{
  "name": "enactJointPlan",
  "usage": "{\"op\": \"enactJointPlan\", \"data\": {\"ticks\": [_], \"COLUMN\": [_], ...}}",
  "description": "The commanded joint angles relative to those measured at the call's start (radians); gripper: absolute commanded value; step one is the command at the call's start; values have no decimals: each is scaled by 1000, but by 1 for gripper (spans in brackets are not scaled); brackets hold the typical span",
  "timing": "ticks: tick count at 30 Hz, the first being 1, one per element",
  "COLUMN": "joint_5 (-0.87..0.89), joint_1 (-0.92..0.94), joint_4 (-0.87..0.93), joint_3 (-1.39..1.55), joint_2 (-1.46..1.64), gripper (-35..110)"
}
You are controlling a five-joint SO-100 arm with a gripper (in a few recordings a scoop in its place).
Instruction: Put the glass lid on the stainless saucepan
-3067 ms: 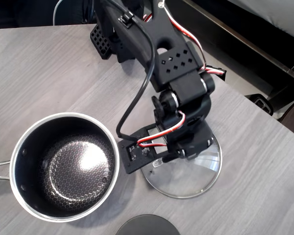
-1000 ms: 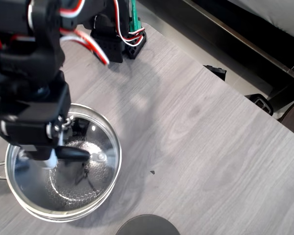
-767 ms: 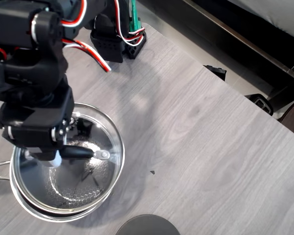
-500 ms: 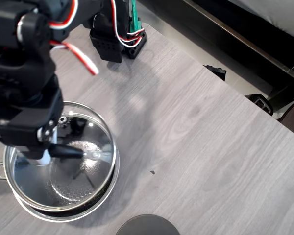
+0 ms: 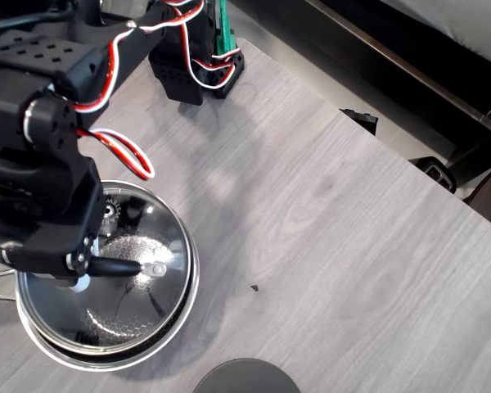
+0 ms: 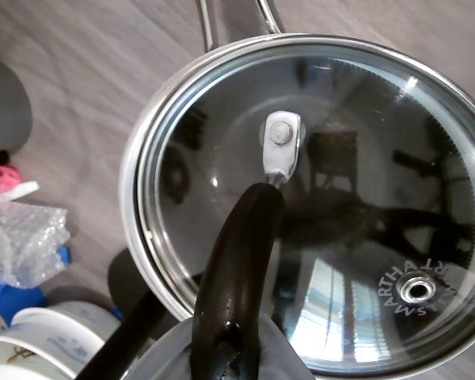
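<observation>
The glass lid (image 5: 106, 291) sat directly beneath your end effector (image 5: 80, 274), over the mouth of the stainless saucepan (image 5: 159, 344), and it had dropped lower than half a second before, when it hung shifted toward the top-left of the pan in the overhead view. It lay more nearly concentric at this moment, though the pan's rim showed wider on the side away from the arm, so the lid looked slightly off-centre toward the end effector's side. In the wrist view the lid (image 6: 332, 206) filled the pan's opening, its steel edge sitting just inside the saucepan's rim (image 6: 134, 198), with the steam vent (image 6: 418, 289) off to the right of the black bar handle (image 6: 237, 269) and the pan's own steel handle (image 6: 210, 20) running away from you. Your end effector was closed on that bar handle at its near end; a grey fingertip (image 6: 214, 360) wrapped it in the wrist view. I could not tell whether the lid was fully resting on the rim or hovering just above it. I judged the carry essentially done, leaving only the last settling and the release. Just beyond the pan, away from the arm, a dark grey disc (image 5: 245, 377) lay on the surface (image 5: 352, 246), apart from the pan.
</observation>
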Motion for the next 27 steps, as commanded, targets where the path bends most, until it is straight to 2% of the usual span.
{"op": "enactJointPlan", "data": {"ticks": [1, 25, 27], "joint_5": [-2, 3, 3], "joint_1": [3, -26, -28], "joint_4": [-26, -43, -28], "joint_3": [-21, -14, -21], "joint_2": [14, -26, -26], "gripper": [0, 0, 13]}}
